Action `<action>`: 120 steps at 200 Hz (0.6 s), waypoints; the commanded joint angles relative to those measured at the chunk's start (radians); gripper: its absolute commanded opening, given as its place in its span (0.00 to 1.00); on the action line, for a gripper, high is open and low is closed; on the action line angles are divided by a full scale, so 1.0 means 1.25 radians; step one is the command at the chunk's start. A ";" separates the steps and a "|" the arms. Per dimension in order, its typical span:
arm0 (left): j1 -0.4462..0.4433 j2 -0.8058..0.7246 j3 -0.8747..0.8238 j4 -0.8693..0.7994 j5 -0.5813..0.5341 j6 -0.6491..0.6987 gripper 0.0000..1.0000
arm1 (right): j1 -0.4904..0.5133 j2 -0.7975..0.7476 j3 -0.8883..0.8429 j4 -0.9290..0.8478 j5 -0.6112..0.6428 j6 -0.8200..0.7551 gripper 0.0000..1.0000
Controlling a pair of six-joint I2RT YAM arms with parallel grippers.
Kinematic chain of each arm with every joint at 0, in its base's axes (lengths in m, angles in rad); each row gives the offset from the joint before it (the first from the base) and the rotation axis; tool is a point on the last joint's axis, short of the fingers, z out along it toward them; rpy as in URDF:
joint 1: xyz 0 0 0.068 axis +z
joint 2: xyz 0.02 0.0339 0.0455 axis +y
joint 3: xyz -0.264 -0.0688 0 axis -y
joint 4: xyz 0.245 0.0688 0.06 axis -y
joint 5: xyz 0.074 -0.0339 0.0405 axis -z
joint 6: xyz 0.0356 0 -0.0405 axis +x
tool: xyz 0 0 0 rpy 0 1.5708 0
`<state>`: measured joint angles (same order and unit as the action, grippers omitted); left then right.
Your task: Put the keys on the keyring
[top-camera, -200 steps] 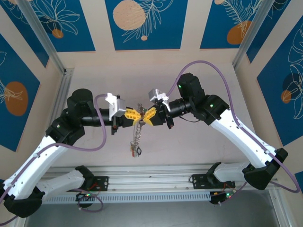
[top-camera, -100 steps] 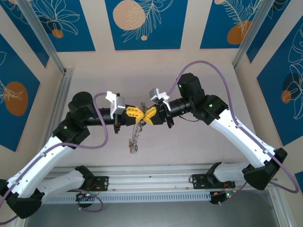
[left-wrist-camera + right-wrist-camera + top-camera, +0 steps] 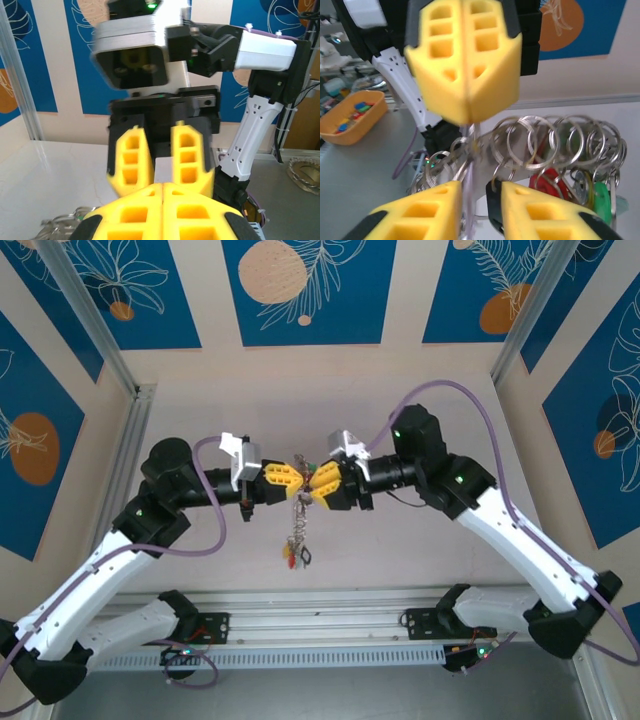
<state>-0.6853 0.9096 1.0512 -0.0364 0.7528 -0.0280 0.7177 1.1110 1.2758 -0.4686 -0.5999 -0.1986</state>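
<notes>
Pale tabletop point(image 3: 420, 550); left claw point(image 3: 296, 480) clamps keyring point(image 3: 297, 525), dangling beneath; right claw point(image 3: 314, 484) agape alongside.

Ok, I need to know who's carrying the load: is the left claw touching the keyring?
Touching. In the right wrist view the left claw is pinched shut on the wire of the keyring, which hangs from its tip.

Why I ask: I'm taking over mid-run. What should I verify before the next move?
1. Left gripper shut, keyring hanging from its tip: ok.
2. Right gripper hold: fingers apart, pale sliver between; cannot tell.
3. Grippers aligned tip to tip: ok.
4. Red key and green key strung on keyring: ok.
5. Keyring gap open for threading: cannot tell.
</notes>
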 commanded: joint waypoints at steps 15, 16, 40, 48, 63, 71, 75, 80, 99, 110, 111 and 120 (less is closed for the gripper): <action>-0.002 -0.028 0.002 0.054 -0.020 0.000 0.00 | 0.003 -0.135 -0.078 0.109 0.084 -0.009 0.48; -0.002 -0.027 0.002 0.054 -0.020 0.000 0.00 | 0.003 -0.136 -0.079 0.110 0.084 -0.009 0.49; -0.001 -0.022 -0.011 0.092 -0.016 -0.026 0.00 | 0.004 -0.141 -0.079 0.111 0.067 -0.016 0.47; -0.002 -0.020 -0.018 0.117 -0.012 -0.042 0.00 | 0.004 -0.134 -0.073 0.111 0.055 -0.016 0.41; -0.002 -0.014 -0.033 0.167 -0.001 -0.075 0.00 | 0.005 -0.117 -0.068 0.130 0.022 -0.003 0.32; -0.002 -0.009 -0.038 0.190 0.004 -0.089 0.00 | 0.005 -0.107 -0.065 0.144 0.003 0.004 0.28; -0.002 -0.006 -0.039 0.198 0.008 -0.096 0.00 | 0.006 -0.101 -0.064 0.150 -0.004 0.007 0.27; -0.002 -0.003 -0.042 0.209 0.013 -0.104 0.00 | 0.007 -0.096 -0.060 0.156 -0.009 0.012 0.26; -0.001 0.002 -0.051 0.245 0.022 -0.130 0.00 | 0.009 -0.076 -0.046 0.163 -0.016 0.016 0.24; -0.002 0.002 -0.054 0.256 0.026 -0.138 0.00 | 0.011 -0.067 -0.039 0.158 -0.015 0.013 0.24; -0.002 0.002 -0.054 0.257 0.026 -0.139 0.00 | 0.012 -0.066 -0.038 0.157 -0.015 0.013 0.24; -0.002 0.003 -0.057 0.271 0.030 -0.148 0.00 | 0.012 -0.062 -0.035 0.155 -0.008 0.009 0.24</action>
<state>-0.6849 0.9245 0.9813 0.1478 0.7547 -0.1555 0.7246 1.0286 1.1896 -0.2981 -0.5835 -0.1928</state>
